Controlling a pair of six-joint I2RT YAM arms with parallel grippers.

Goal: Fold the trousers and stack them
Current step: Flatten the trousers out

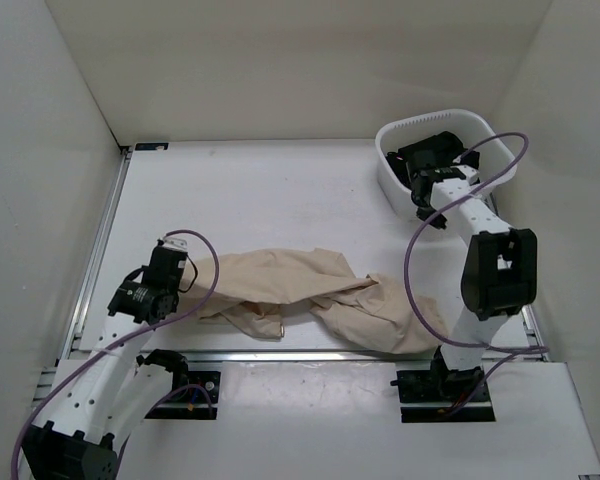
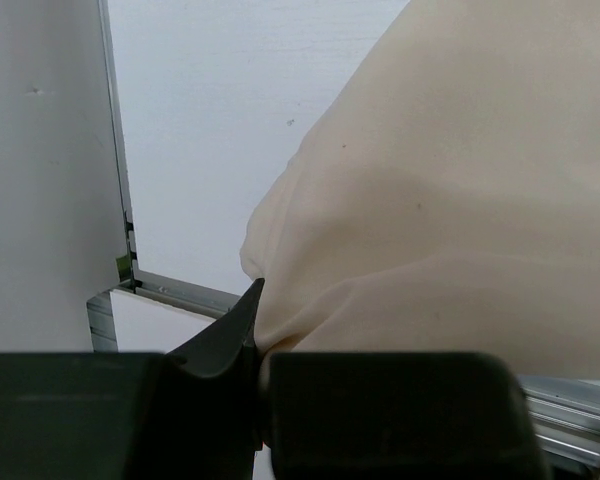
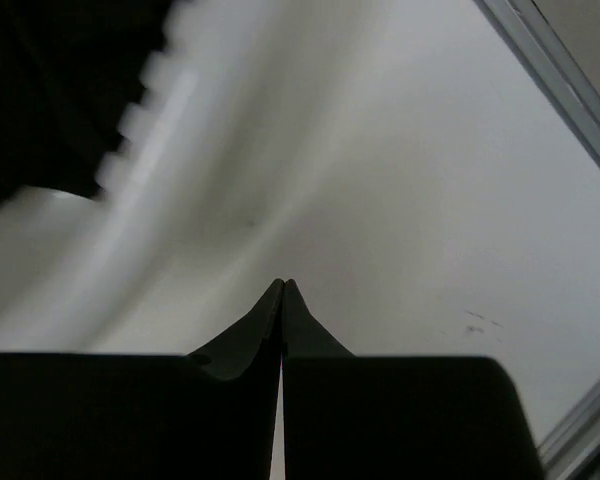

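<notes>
1. The tabletop (image 1: 280,190) is carrying the trousers (image 1: 310,295), which are lying crumpled across its near middle, running from just beside the left arm to near the right arm's base.
2. The trousers are looking light, soft and floppy, with the cloth bunching into ridges. In my judgement, any part left unsupported is going to sag and drag. The waistband or hem corners, shared between two claws, are probably offering the best hold. The cloth is too rumpled to tell which end is the waistband.
3. The white basket (image 1: 450,122) is sitting at the far right, well apart from the trousers, and is holding black garments (image 1: 430,150).
4. The left claw (image 2: 255,305) is pinching a fold at the trousers' left end.
5. The right claw (image 3: 282,290) is hanging just in front of the basket with its fingers pressed together and gripping nothing.
</notes>
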